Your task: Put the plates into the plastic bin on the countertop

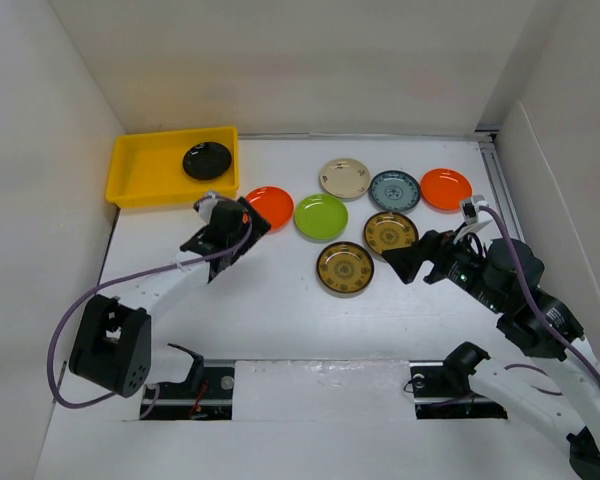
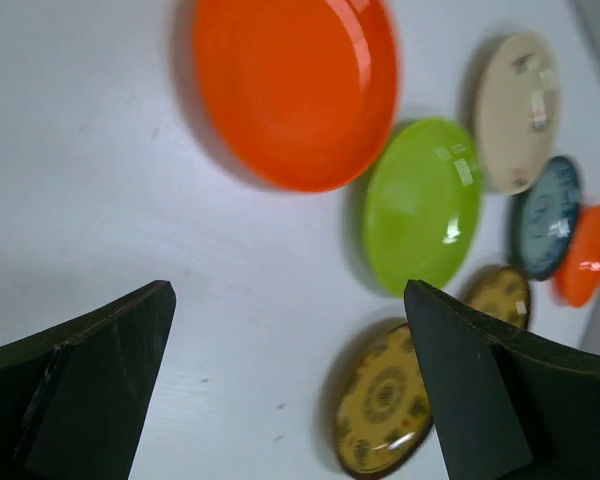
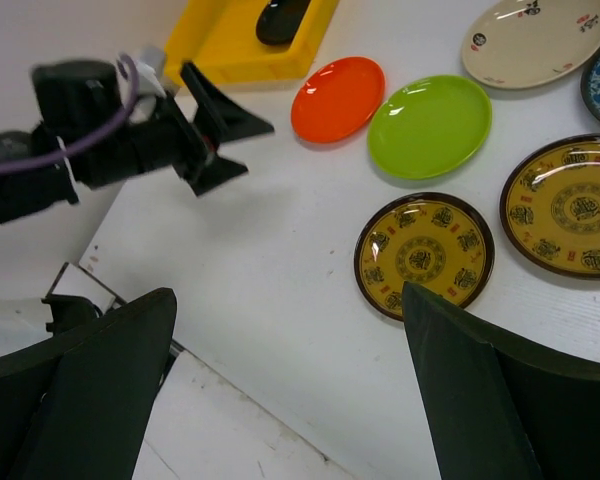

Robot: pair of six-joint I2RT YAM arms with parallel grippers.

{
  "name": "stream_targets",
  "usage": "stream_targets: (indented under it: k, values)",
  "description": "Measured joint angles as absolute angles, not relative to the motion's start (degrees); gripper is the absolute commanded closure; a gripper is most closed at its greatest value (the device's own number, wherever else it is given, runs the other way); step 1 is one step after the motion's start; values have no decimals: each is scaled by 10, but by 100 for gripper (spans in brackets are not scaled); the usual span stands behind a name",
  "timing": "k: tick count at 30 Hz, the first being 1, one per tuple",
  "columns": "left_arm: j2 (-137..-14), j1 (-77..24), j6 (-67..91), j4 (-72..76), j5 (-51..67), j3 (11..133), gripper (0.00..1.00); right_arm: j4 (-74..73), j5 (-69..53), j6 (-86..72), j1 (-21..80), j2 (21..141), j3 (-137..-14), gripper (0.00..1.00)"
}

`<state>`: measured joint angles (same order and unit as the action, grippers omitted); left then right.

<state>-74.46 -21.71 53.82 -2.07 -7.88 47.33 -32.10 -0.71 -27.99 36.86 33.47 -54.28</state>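
Right claw (image 3: 288, 290), closest to its wrist camera, hangs released and empty over the bench (image 1: 280, 320), beside the near gold-patterned plate (image 1: 344, 268) and the far gold-patterned plate (image 1: 391, 232). The left claw (image 1: 248, 218) is spread wide too, holding nothing, just beside the left orange plate (image 1: 270, 206). The black plate (image 1: 207, 160) lies inside the yellow plastic bin (image 1: 145, 175) at the far left. The lime green plate (image 1: 321, 216), cream plate (image 1: 344, 178), teal-patterned plate (image 1: 394, 190) and right orange plate (image 1: 446, 189) sit on the bench.

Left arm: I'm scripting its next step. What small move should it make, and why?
Probably lower the open left end effector onto the nearest orange plate: it's empty, that plate lies just ahead, and only the black plate is in the bin.
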Motion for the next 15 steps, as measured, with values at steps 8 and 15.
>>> stream_targets:
  k: [8, 15]
  values:
    - [-759, -252, 614, 50, -143, 317, 0, -319, -10, -280, 369, 335, -543, 0]
    - [-908, -229, 654, 176, -154, 401, 2, -309, -15, -281, 369, 333, -528, 0]
